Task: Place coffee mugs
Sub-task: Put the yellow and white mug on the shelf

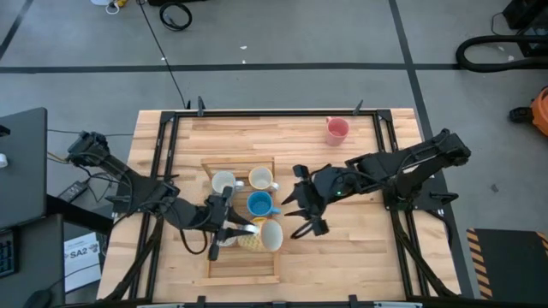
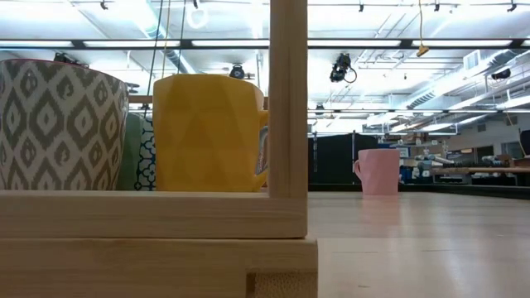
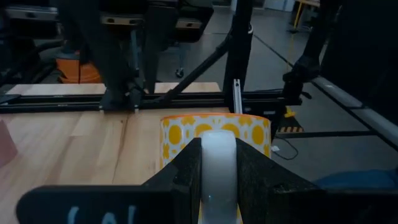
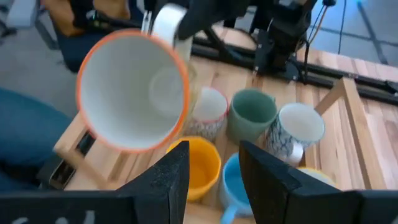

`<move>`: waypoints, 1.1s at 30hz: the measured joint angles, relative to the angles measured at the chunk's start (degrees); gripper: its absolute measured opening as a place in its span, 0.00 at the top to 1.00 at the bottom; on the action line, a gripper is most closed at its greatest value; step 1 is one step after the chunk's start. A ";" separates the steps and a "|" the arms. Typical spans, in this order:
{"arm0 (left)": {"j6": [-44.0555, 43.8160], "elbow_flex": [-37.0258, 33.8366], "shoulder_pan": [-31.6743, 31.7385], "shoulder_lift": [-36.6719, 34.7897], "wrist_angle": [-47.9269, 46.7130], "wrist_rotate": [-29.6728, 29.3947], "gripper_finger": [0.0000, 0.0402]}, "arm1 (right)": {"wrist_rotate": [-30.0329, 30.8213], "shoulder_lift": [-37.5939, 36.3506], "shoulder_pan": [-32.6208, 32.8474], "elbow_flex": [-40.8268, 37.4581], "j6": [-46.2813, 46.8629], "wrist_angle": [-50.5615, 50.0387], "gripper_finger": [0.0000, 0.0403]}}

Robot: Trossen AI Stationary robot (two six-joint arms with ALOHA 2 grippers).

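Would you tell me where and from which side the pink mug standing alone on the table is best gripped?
Grip the pink mug by its rim wall, coming straight down from above, one finger inside and one outside. It stands upright, mouth open upward, with nothing beside it. Its handle sticks out sideways, so the opposite wall is probably safest.

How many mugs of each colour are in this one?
Pink mug: 1
Blue mug: 1
Green mug: 1
Yellow mug: 1
White or patterned mugs: 4
Total: 8
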 joint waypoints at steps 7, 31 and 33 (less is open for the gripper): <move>-0.05 0.00 -2.04 0.00 -0.51 -1.87 0.81 | -0.45 2.49 -0.37 0.00 0.02 4.99 0.64; -0.05 0.00 -1.97 0.00 -1.34 -3.51 0.81 | -3.13 2.49 -0.63 -0.94 8.57 11.68 0.64; -0.05 0.00 -1.97 0.00 -1.34 -3.51 0.81 | -3.34 2.89 -0.58 -0.88 8.73 12.27 0.64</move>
